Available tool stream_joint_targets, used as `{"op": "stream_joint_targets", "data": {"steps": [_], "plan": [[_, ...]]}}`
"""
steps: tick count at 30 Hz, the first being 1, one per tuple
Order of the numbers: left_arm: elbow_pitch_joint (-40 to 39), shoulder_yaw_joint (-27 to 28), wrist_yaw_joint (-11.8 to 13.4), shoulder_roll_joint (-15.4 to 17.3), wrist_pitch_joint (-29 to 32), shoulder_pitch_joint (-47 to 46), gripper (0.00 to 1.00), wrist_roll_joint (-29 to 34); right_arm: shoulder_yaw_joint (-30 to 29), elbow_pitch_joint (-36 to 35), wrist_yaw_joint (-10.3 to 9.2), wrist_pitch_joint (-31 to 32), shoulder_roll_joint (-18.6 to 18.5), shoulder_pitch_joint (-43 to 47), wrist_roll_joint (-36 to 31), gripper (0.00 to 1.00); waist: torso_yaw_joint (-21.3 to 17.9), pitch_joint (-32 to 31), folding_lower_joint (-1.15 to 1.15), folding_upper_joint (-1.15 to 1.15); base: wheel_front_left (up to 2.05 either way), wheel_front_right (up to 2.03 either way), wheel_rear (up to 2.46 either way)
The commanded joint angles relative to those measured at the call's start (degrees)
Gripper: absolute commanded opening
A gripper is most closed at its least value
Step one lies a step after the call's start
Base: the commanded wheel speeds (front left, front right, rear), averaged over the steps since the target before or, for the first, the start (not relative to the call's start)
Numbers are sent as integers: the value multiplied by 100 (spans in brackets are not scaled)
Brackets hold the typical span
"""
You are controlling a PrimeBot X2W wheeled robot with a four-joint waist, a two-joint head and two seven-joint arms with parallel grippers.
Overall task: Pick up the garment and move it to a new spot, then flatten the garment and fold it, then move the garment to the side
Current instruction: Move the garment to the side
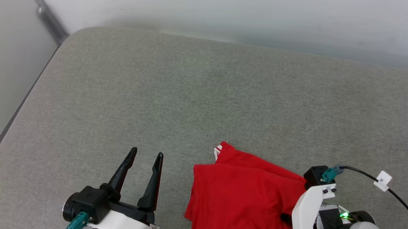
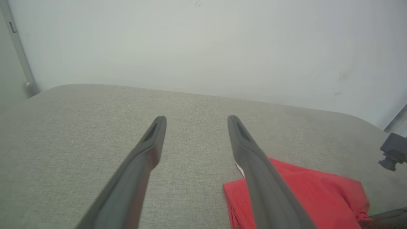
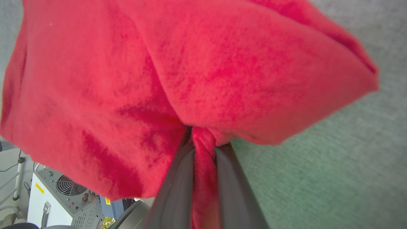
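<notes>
Garment (image 3: 203, 63) pinched between right jaws | left jaws spread alongside

On the cushion (image 1: 157, 92), at its near edge and right of centre, lies the garment (image 1: 242, 193). To its left, apart from it, is the left gripper (image 1: 147, 152), fingers pointing toward the wall (image 1: 228, 13) behind the cushion. At its near right corner is the right gripper (image 3: 205, 143), a bunch of cloth between its fingers. Off the cushion, past that edge, stands a cabinet (image 3: 54, 197).
</notes>
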Motion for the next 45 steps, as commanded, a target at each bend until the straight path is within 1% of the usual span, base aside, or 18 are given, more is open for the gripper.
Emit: {"op": "stream_joint_targets", "data": {"steps": [1, 3, 7, 11, 14, 18, 20, 24, 28, 32, 37, 38, 45], "plan": [[7, -44, -7, -8, -11, 5, 100, -6, 96, 239, -9, -25, 14, 64, -121, 0, -87, -65, 0, 0, 0, 0, 0], [13, -59, -7, -6, -11, 26, 100, -28, 164, 186, -9, -124, -10, -13, -196, 0, -180, -114, 0, 0, 0, 0, 0], [-26, -104, -7, -30, -11, 54, 100, -45, 539, -111, -11, -235, -501, -203, -461, 0, -450, -162, 0, 0, 0, 0, 0], [-59, -155, -7, -35, -11, 74, 100, -38, 1047, -518, -8, -211, -1129, -453, -595, 0, -814, -137, 0, 0, 0, 0, 0], [-97, -228, -7, -33, -11, 27, 100, -32, 1387, -812, -8, -158, -1713, -683, -663, 0, -1125, -46, 0, 0, 0, 0, 0], [-155, -343, -7, -31, -11, -112, 100, -4, 1667, -1083, -7, -145, -2505, -1021, -680, 0, -1532, 142, 0, 0, 0, 0, 0], [-179, -412, -7, -13, -11, -165, 100, 10, 1740, -1151, -7, -171, -2877, -1182, -671, 0, -1727, 260, 0, 0, 0, 0, 0], [-271, -493, -7, 49, -11, -364, 100, 45, 1693, -1144, -8, -374, -3528, -1499, -629, 0, -2076, 552, 0, 0, 0, 0, 0], [-371, -591, -7, 176, -11, -580, 100, 98, 1601, -852, -8, -757, -4025, -1743, -678, 0, -2361, 900, 0, 0, 0, 0, 0], [-504, -664, -7, 323, -11, -818, 100, 156, 1450, -355, -8, -1263, -4300, -1980, -726, 0, -2581, 1295, 0, 0, 0, 0, 0], [-681, -768, -7, 514, -11, -1123, 100, 215, 1197, 375, -8, -2045, -4495, -2290, -886, 0, -2719, 1779, 0, 0, 0, 0, 0], [-681, -768, -7, 514, -11, -1123, 100, 215, 1197, 375, -8, -2045, -4495, -2290, -886, 0, -2719, 1779, 0, 0, 0, 0, 0], [-903, -842, -7, 745, -11, -1471, 100, 270, 855, 1459, -8, -3076, -4535, -2716, -1251, 0, -2734, 2312, 0, 0, 0, 0, 0]]}}
